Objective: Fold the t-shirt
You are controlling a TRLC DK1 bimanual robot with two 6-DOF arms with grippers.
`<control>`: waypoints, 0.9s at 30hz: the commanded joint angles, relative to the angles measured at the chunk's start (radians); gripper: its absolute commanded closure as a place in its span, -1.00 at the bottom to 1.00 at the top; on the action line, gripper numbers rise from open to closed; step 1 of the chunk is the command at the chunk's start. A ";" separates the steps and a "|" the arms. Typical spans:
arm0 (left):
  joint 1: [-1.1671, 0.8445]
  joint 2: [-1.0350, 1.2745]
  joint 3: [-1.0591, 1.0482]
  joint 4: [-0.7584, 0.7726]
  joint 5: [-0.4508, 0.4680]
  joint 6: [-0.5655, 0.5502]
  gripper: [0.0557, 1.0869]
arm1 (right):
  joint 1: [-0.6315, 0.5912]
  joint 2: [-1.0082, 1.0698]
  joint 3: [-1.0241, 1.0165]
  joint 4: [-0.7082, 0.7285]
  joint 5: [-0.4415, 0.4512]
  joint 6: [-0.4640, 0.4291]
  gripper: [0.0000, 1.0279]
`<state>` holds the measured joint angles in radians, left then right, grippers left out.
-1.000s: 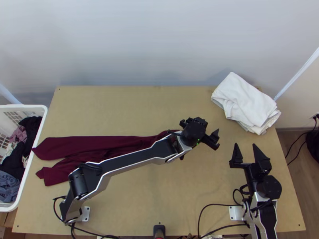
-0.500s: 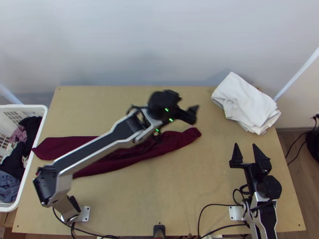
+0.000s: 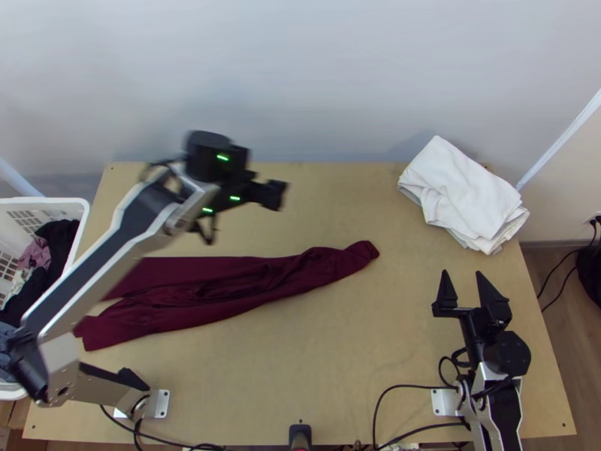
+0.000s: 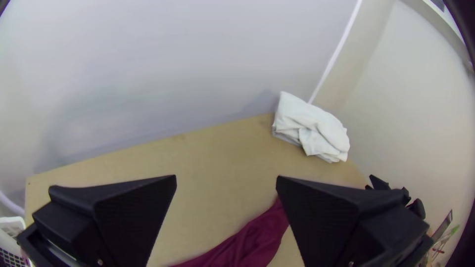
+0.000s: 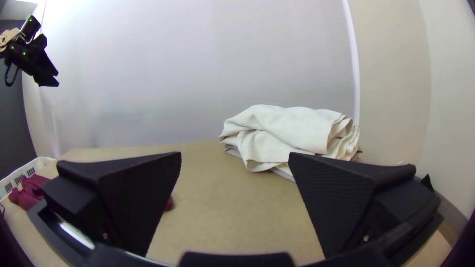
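"T-shirt is bunched in a strip on the desk; what could be spoiled?"
"Left gripper and right gripper are spread open; if only one layer is pinched, creases could be folded in."

**Our left arm is way out there, our right arm is tucked in**

So our left arm leans outward from its base to a bent elbow, then the long link slants up and inward to the wrist, green lights glowing. Our left gripper is up in the air, pointing over toward our right side, kinda blurry from the top. In its wrist view the left gripper has its two fingers wide apart, nothing between the pads. Our right gripper sits near its own base, facing away from us, fingers spread just as wide, and it's holding nothing either.
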<state>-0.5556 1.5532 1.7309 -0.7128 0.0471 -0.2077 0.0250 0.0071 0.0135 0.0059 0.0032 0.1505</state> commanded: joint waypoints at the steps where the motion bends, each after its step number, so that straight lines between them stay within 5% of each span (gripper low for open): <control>1: 0.106 -0.054 -0.039 -0.100 0.063 0.036 -0.90 | -0.002 -0.009 -0.004 -0.020 0.009 0.015 -0.91; 10: 0.503 -0.168 -0.241 -0.160 0.073 0.162 -0.90 | 0.023 -0.009 -0.004 -0.020 0.007 0.058 -0.91; 27: 0.967 -0.286 -0.613 -0.085 0.316 0.390 -0.90 | 0.115 -0.010 -0.004 -0.017 0.011 0.058 -0.91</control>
<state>0.3767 1.3064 1.1763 -0.8059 0.3317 0.1318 0.1314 0.0071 0.0135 0.0059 0.0071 0.2024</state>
